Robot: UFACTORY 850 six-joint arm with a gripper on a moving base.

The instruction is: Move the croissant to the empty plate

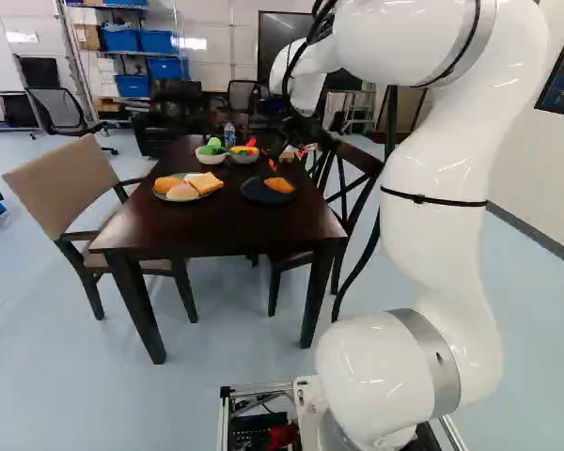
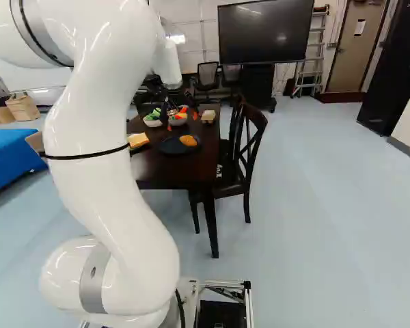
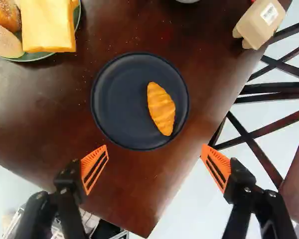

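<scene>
In the left base view my gripper [image 1: 287, 160] hangs over the table near the dark plate [image 1: 252, 191]. The wrist view shows the gripper [image 3: 155, 162] open, its orange pads wide apart with nothing between them. Ahead of the fingers, the orange-brown croissant [image 3: 161, 108] lies on the dark round plate [image 3: 118, 135], off-centre towards the chair side. It touches neither finger. The plate holds only the croissant.
A green-rimmed plate [image 3: 45, 56] carries bread [image 3: 49, 25] and buns. Two bowls [image 1: 210, 156] [image 1: 244, 157] of toy food stand farther back. A small carton [image 3: 259, 22] sits by the table edge. Chairs [image 2: 249, 150] [image 1: 75, 188] flank the table.
</scene>
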